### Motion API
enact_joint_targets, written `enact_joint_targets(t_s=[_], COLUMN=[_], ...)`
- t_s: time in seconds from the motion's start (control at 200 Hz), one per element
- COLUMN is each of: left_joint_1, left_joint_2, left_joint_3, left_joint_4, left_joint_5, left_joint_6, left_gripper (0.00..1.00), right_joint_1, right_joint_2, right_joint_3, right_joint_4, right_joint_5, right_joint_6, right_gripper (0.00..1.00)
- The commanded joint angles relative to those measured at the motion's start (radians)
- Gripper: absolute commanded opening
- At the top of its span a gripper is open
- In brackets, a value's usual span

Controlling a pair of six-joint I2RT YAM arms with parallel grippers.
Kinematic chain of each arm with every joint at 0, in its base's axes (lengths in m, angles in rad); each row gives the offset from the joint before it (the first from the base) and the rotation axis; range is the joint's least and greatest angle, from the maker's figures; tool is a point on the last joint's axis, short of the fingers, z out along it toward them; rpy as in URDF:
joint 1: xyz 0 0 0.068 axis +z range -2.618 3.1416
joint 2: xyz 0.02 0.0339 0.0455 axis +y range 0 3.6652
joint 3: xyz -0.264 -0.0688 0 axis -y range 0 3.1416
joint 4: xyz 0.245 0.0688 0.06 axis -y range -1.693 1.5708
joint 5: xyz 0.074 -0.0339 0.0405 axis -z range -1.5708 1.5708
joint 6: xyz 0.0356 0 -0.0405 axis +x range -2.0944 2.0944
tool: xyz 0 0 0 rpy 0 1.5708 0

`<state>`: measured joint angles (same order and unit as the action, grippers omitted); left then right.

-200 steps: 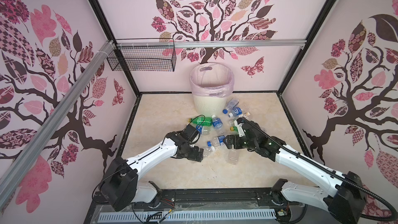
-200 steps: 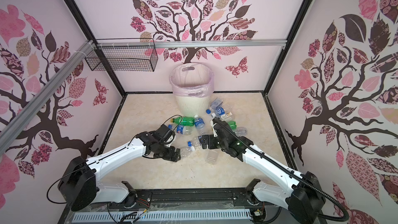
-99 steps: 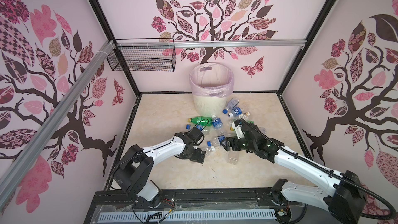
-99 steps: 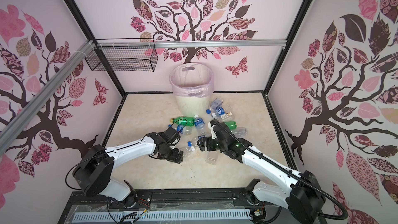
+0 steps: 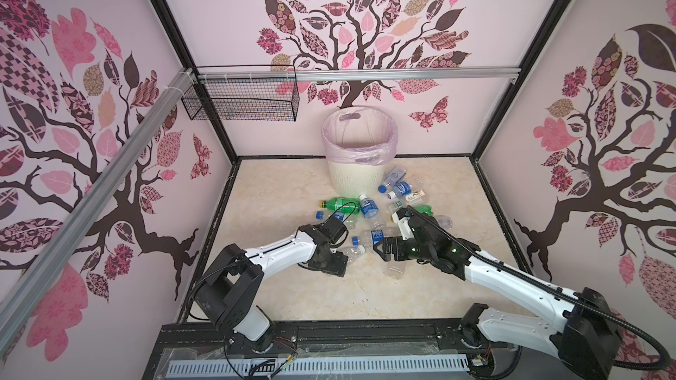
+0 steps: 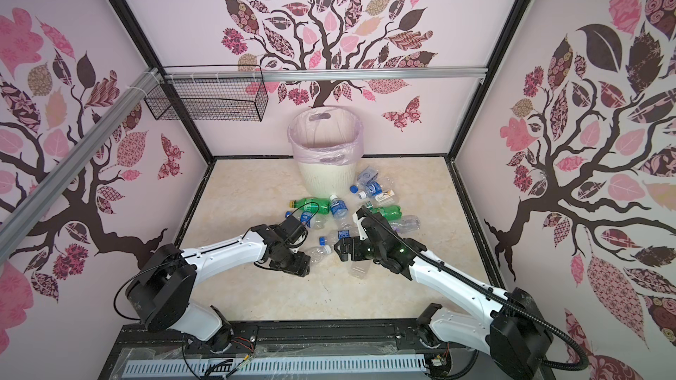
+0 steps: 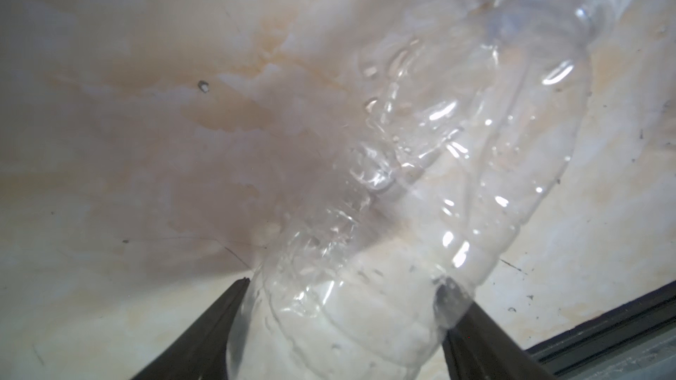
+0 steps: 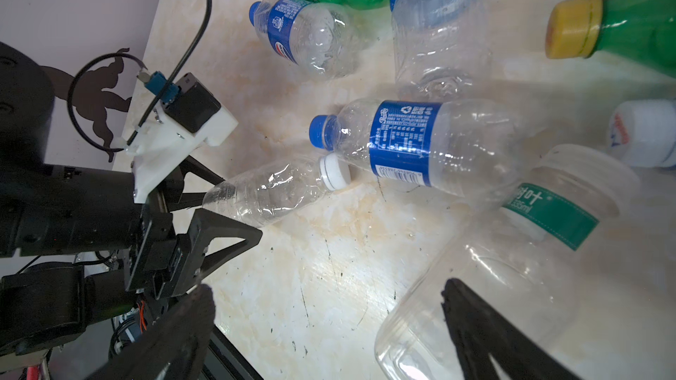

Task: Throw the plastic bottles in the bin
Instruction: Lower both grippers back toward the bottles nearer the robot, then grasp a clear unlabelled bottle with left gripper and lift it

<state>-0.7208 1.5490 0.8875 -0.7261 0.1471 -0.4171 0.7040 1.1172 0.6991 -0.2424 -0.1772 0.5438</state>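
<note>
A clear unlabelled bottle [image 5: 352, 251] [image 6: 317, 251] with a white cap lies on the marble floor. My left gripper [image 5: 342, 257] [image 7: 345, 285] is open around its base end, one finger on each side. My right gripper [image 5: 380, 252] [image 8: 325, 286] stands open just right of it, bare floor between its fingers, one finger over a wide clear bottle [image 8: 512, 250] with a green label. More plastic bottles lie behind: a blue-labelled one [image 8: 402, 140], two green ones [image 5: 338, 202] [image 5: 420, 209], several others. The bin [image 5: 351, 180] [image 6: 322, 180], cream with a pink bag, stands at the back.
A black wire mesh basket [image 5: 241, 100] hangs on the back wall at the left. Black frame edges border the floor on every side. The left arm's camera cable [image 8: 197, 12] loops above its wrist. Bare floor [image 5: 329, 297] lies in front of both grippers.
The left gripper's fingers have closed in only a little from wide open around the clear white-capped bottle, after sliding round its base. The right gripper has barely moved and stays open.
</note>
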Motion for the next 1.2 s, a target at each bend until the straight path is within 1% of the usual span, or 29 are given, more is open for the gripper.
enact_joint_targets(t_s=[0.0, 0.075, 0.16, 0.265, 0.355, 0.56, 0.715, 0.845, 0.945, 1.045, 1.195], left_joint_1=[-0.021, -0.039, -0.048, -0.049, -0.049, -0.049, -0.05, -0.049, -0.049, -0.049, -0.05], left_joint_2=[0.002, -0.001, -0.014, -0.043, -0.044, 0.029, 0.057, 0.07, 0.071, 0.061, 0.055], left_joint_3=[0.013, 0.012, 0.015, 0.026, 0.053, 0.105, 0.089, 0.079, 0.078, 0.073, 0.062], left_joint_4=[0.022, 0.016, -0.003, -0.035, -0.054, -0.05, -0.025, -0.015, -0.022, -0.026, -0.034], left_joint_5=[0.025, 0.023, 0.015, -0.045, -0.076, -0.063, -0.043, -0.039, -0.049, -0.059, -0.076], left_joint_6=[0.003, -0.001, 0.001, 0.012, 0.027, 0.051, 0.057, 0.055, 0.058, 0.058, 0.065], left_gripper=[0.78, 0.8, 0.84, 0.91, 0.94, 0.95, 0.92, 0.86, 0.77, 0.64, 0.58], right_joint_1=[0.004, 0.004, 0.004, 0.004, 0.003, 0.005, 0.004, 0.005, 0.005, 0.004, 0.004], right_joint_2=[0.0, -0.003, -0.01, -0.021, -0.03, -0.047, -0.07, -0.071, -0.064, -0.061, -0.063], right_joint_3=[-0.007, -0.009, -0.008, -0.011, -0.015, -0.021, -0.028, -0.032, -0.033, -0.041, -0.043], right_joint_4=[0.006, 0.005, -0.004, -0.009, -0.008, -0.007, -0.024, -0.024, -0.014, 0.001, 0.009], right_joint_5=[0.013, 0.015, 0.014, 0.019, 0.022, 0.021, 0.041, 0.047, 0.044, 0.041, 0.04], right_joint_6=[0.018, 0.021, 0.02, 0.02, 0.023, 0.031, 0.027, 0.025, 0.031, 0.043, 0.055], right_gripper=[1.0, 1.0, 1.0, 1.0, 1.0, 1.0, 1.0, 1.0, 0.99, 0.99, 1.0])
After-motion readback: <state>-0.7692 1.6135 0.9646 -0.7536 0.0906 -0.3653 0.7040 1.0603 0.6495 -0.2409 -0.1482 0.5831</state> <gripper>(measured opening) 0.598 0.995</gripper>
